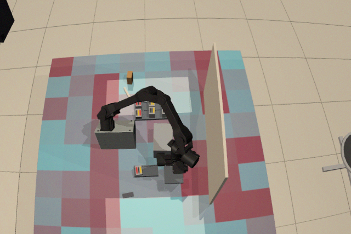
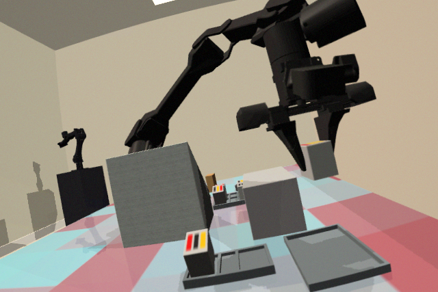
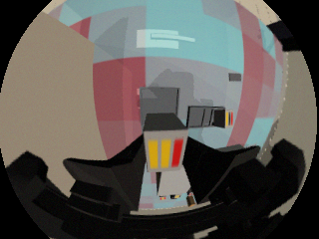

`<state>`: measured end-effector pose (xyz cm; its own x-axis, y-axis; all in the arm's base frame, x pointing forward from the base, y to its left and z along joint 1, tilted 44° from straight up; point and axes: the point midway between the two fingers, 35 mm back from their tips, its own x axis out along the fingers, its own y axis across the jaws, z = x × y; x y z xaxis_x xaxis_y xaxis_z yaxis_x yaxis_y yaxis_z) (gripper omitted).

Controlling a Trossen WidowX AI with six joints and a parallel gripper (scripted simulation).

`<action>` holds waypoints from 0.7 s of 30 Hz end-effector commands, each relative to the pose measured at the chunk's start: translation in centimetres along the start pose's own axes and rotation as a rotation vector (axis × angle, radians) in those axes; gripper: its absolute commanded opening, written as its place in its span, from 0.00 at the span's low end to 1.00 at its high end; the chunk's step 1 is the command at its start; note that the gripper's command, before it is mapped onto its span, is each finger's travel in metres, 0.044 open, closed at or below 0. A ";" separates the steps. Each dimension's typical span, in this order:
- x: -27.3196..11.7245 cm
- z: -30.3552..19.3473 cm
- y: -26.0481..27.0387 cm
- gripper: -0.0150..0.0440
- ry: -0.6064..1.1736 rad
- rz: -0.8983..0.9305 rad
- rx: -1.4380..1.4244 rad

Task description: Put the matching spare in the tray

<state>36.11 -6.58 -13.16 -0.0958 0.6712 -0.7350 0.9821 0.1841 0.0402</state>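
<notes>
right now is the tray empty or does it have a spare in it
Empty: the tray shows only bare floor, and the gripper holds the spare above the table.

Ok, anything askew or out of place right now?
Nothing spilled or damaged. The end effector holds a spare in the air, upright and about level. One spare sits upright at the end of the near rack. The tray holds nothing yet.

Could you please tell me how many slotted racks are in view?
2. One rack lies beside the tray, holding one spare; the other rack sits farther back, past the grey blocks, partly hidden.
</notes>
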 end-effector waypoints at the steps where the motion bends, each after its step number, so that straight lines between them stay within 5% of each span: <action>1: 0.7 -0.1 -0.1 0.25 0.007 -0.001 0.005; 21: 3.4 -0.1 0.0 0.25 0.008 0.000 0.005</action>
<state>35.97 -4.61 -15.25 -0.0950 0.6717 -0.7347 0.9821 0.1837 0.0408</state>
